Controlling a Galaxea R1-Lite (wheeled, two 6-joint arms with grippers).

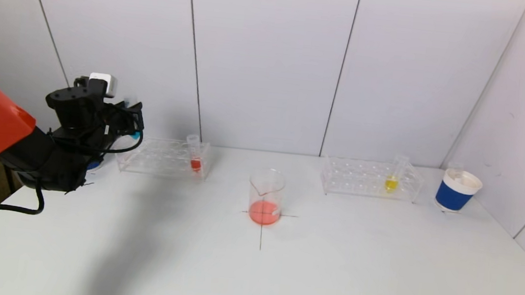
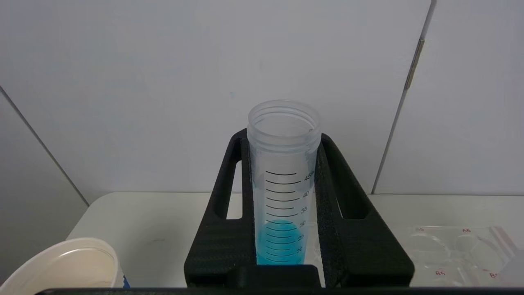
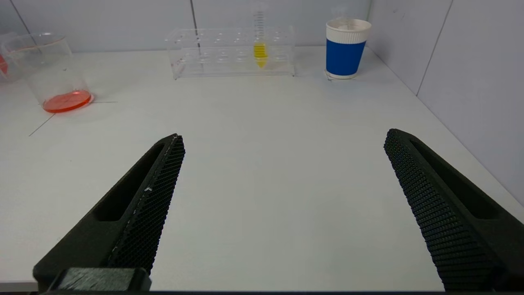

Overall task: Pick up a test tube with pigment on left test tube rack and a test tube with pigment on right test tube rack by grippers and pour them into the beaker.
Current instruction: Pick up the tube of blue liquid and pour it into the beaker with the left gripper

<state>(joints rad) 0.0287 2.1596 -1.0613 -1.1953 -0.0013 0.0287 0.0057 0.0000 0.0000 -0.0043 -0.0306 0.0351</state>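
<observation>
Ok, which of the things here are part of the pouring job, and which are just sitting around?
Part of the job:
- left gripper, shut on the blue tube
- beaker, red liquid in it
- left rack with the red tube
- right rack with the yellow tube
- right gripper, open, well above the table

Just sitting around:
- blue paper cup
- white paper cup
</observation>
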